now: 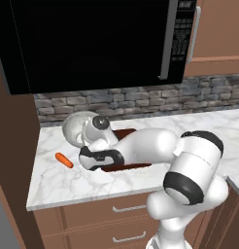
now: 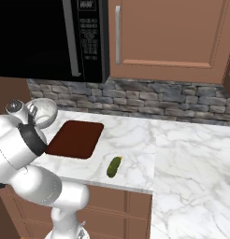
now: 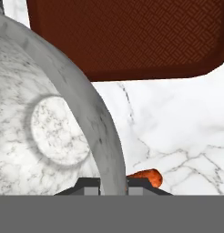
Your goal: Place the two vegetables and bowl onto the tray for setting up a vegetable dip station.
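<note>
My gripper (image 3: pixel 113 186) is shut on the rim of the white-grey speckled bowl (image 3: pixel 50 123), one finger inside the wall and one outside. The bowl (image 1: pixel 74 127) hangs tilted at the counter's back left, its opening facing sideways, beside the dark reddish-brown tray (image 2: pixel 75 138). In the hand view the tray (image 3: pixel 132 41) lies past the bowl. The orange carrot (image 1: pixel 64 160) lies on the marble left of the tray, and the carrot's tip (image 3: pixel 145 176) peeks out behind my fingers. The short green cucumber (image 2: pixel 114 166) rests near the counter's front edge, right of the tray.
A black microwave (image 1: pixel 92 39) hangs low over the back of the counter, close above the bowl. A stone backsplash (image 2: pixel 149 98) runs behind. The counter's left end (image 1: pixel 36 165) meets a brown cabinet wall. Open marble (image 2: pixel 191 149) stretches to the right.
</note>
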